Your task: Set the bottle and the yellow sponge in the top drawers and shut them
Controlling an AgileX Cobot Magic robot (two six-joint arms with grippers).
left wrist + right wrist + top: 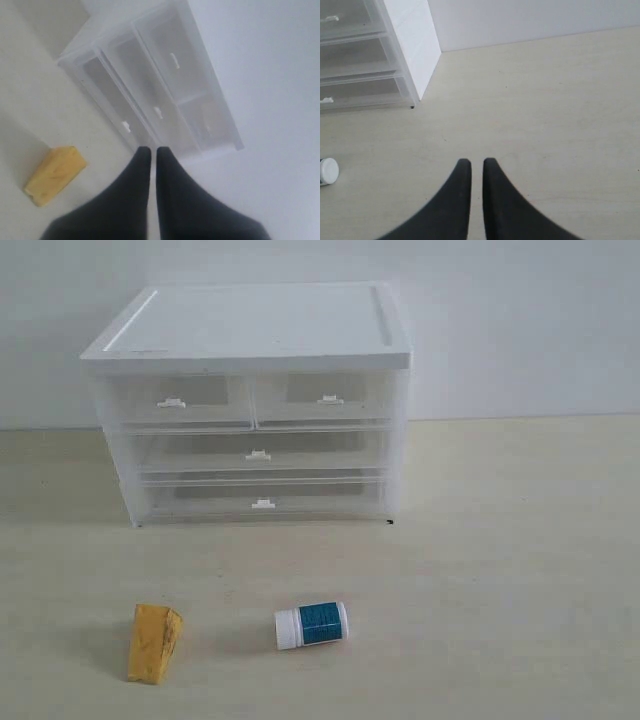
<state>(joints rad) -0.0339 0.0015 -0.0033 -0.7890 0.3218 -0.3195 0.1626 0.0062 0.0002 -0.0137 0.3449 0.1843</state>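
We judge the task not begun. The left top drawer (178,400) and right top drawer (325,397) are both shut in the drawer unit (250,325) at the back of the desk (500,590). Neither arm shows in the exterior view.

The sponge (153,642) lies on the desk in front of the unit, on the left side and well apart from it. Its long axis runs roughly toward the unit, slightly tilted. The bottle (312,625) lies on its side near the sponge but not touching it, close to the middle of the desk. Its long axis runs across the desk, parallel to the unit's front, with the cap (288,629) toward the sponge.

The left fingers (135,180) are almost together with a thin slit between them, holding nothing. In the left wrist view the sponge (55,175) sits off to one side of them. The right fingers (460,182) are the same, nearly closed and empty. Only the bottle's base end shows there, at the picture's edge, well off to the side.

We judge the left arm nearer the sponge. The bottle lies roughly below the right top drawer, so the right arm likely takes it. Either way the fingers must spread first. For the bottle they should close across its short width.
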